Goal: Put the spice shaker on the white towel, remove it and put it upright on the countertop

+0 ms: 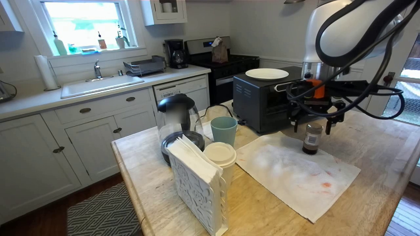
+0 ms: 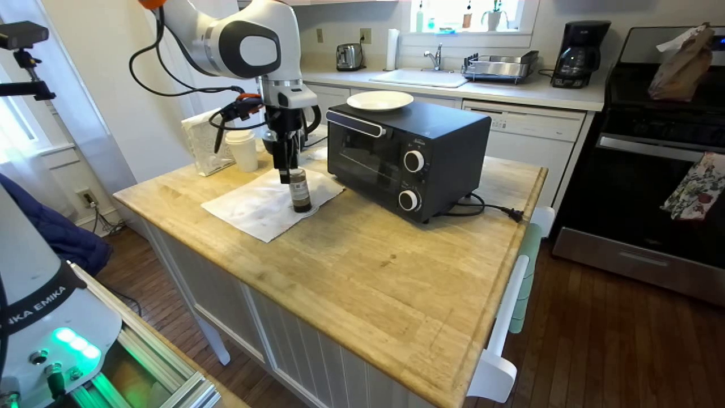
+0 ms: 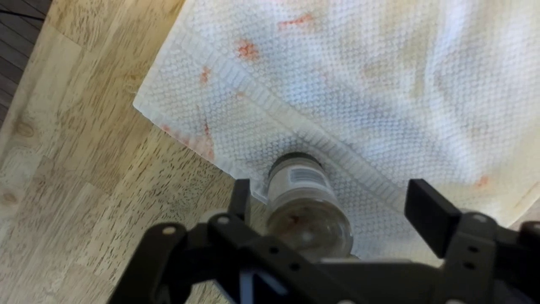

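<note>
The jaws of the black gripper (image 1: 311, 130) stand parted, released, with the small clear cylindrical spice shaker (image 3: 310, 215) between them; in the wrist view gaps show on both sides, the narrower at 9 o'clock from it, the wider at 3. I cannot tell how low the fingertips reach along its top. The spice shaker, dark at the base and pale-labelled, stands upright on the wrinkled, textured off-white towel (image 3: 358, 93), barely inside the border: in the wrist view that edge runs just beside its base at 8 o'clock, the cloth fanning out from 11 round to 3.

In an exterior view, the light tan plank-built wooden countertop (image 2: 396, 272) gives a broad bare stretch from the spice shaker's 4 to 5 o'clock; its long edge passes at 6, with bare wood between edge and towel. The boxy black toaster oven (image 2: 374, 156), a round white plate (image 2: 379, 101) on its roof, walls off the side between 2 and 3.

In an exterior view, the tapered teal cup (image 1: 223, 129) and lidded white paper cup (image 1: 220, 154) stand close together at 9 o'clock, the white scroll-patterned napkin holder (image 1: 197, 193) at 8; bare wood lies at 3.
</note>
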`<action>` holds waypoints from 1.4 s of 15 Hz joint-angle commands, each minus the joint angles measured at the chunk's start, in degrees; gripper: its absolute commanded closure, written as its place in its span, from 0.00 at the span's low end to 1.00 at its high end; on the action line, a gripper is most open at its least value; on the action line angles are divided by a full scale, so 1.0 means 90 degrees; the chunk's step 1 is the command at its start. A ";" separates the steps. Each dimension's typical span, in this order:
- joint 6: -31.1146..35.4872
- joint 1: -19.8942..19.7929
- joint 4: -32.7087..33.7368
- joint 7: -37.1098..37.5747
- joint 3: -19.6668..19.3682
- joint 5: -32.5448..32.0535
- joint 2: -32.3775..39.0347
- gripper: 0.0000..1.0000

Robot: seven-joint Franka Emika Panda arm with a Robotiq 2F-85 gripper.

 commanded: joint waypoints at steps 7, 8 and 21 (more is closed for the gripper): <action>-0.0012 -0.0007 0.0288 0.0022 -0.0163 -0.0177 0.0175 0.25; -0.0028 0.0006 0.0334 0.0047 -0.0175 -0.0228 0.0234 0.28; -0.0244 0.0472 0.0093 0.1680 -0.0184 -0.1867 -0.0142 0.76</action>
